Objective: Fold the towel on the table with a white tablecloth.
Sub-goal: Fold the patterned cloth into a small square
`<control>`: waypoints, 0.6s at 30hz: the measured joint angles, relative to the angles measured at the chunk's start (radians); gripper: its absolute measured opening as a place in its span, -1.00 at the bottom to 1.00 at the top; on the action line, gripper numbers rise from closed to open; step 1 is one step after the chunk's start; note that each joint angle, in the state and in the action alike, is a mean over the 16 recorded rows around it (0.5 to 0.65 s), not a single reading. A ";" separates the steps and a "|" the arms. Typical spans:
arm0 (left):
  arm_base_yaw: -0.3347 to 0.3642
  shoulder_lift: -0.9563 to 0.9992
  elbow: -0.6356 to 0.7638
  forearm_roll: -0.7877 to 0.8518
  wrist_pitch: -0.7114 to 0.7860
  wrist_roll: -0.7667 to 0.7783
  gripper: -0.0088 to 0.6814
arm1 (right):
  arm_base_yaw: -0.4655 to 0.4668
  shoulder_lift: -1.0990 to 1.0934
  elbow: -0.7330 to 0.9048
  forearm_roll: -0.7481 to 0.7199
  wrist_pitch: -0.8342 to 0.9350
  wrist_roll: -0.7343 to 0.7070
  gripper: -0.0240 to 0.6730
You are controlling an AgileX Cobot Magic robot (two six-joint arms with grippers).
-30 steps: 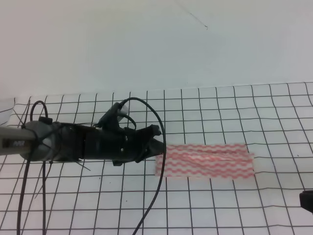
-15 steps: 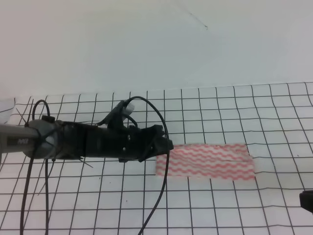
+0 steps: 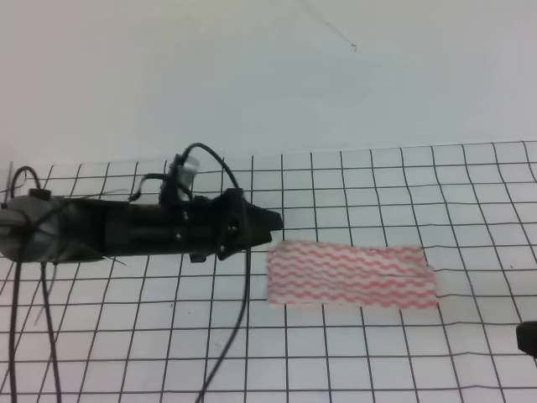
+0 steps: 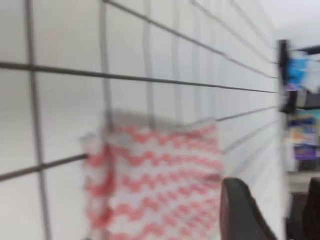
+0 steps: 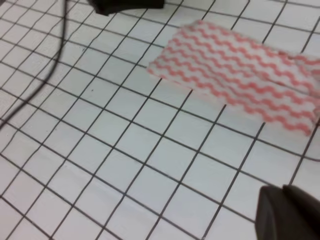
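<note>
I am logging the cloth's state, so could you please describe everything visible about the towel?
The towel is thin cloth with red-pink and white wavy stripes, lying flat as a long folded strip on the gridded white tablecloth. A crease line runs along its right half. The left claw sits just beyond its upper-left corner, apparently not touching. Nothing else rests on it.

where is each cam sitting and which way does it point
exterior high: above the front, looking down at the towel and left claw.
left wrist: low on the left arm, facing along the tablecloth; a dark finger shows.
right wrist: on the right arm, looking down; dark claw part shows.
All three views share the towel.
</note>
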 joint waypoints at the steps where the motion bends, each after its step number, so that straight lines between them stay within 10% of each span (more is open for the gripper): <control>1: 0.010 -0.008 0.000 0.000 0.020 0.003 -0.37 | 0.000 0.008 -0.008 -0.002 0.002 0.000 -0.91; 18: 0.027 -0.469 0.000 0.313 -0.007 -0.044 -0.97 | 0.004 0.399 -0.311 -0.040 0.008 -0.049 -0.90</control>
